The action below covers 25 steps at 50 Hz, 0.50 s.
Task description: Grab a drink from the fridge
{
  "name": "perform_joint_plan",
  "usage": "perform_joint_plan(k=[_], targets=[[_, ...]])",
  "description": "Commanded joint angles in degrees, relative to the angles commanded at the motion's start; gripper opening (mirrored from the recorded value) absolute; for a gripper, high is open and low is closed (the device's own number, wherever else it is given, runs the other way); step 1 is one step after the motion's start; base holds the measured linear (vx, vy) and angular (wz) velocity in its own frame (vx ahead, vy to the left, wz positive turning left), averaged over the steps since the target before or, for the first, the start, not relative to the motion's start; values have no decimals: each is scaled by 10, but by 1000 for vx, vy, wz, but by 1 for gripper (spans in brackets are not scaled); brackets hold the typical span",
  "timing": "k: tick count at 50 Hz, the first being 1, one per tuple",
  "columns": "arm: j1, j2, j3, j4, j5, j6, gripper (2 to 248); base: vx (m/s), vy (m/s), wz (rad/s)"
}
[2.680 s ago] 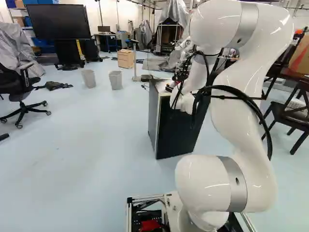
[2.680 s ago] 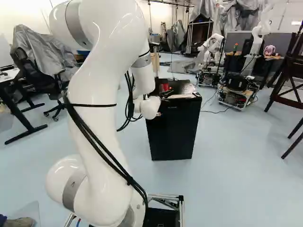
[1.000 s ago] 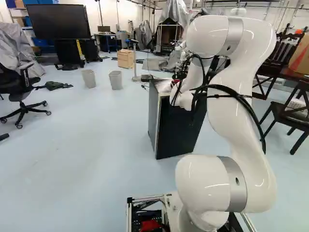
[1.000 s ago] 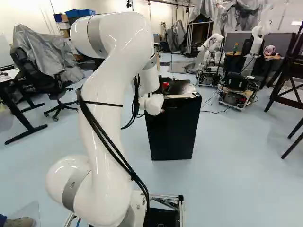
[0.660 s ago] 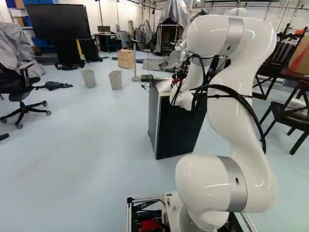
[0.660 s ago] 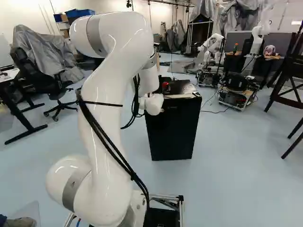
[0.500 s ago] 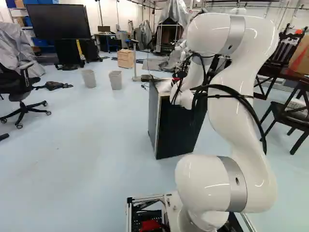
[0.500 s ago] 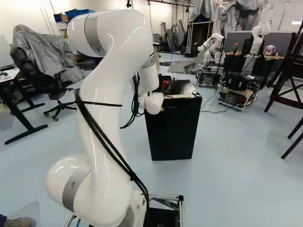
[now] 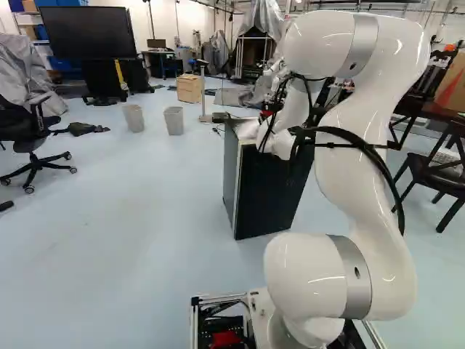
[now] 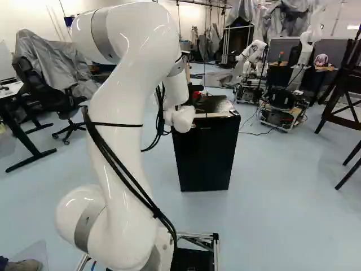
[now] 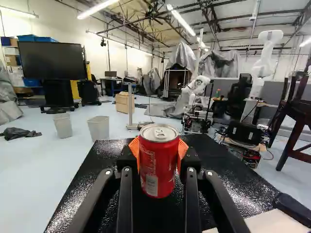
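My gripper (image 10: 196, 88) is largely hidden behind the wrist at the top of the black fridge (image 10: 204, 155). Seen from the wrist, the gripper (image 11: 158, 158) is shut on a red drink can (image 11: 158, 167), an orange pad against each side of it. The can is upright, with its silver lid facing up. Beneath it lies the speckled black fridge top (image 11: 209, 155); I cannot tell whether the can touches it.
A pale flat item (image 11: 274, 223) and a dark object (image 11: 291, 208) lie on the fridge top beside the gripper. Two grey bins (image 9: 134, 118) and a wooden box (image 9: 189, 88) stand beyond the fridge. Another robot (image 10: 254, 59) is farther back; dark chairs (image 9: 439, 171) stand at the left base view's right.
My arm reached forward between the oldest frames and a second ago. Since then its elbow has risen and drawn back a little, the wrist shifting only slightly. The base has stayed put.
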Motion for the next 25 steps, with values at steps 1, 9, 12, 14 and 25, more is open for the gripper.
perform_joint_plan(k=[1,9,12,14,25], targets=[[0,1,0,0,0,0,95,0,0,0],[0,2,0,0,0,0,95,0,0,0],[0,3,1,0,0,0,95,0,0,0],[0,4,2,0,-1,0,95,0,0,0],[3,13,11,2,-5,0,95,0,0,0]])
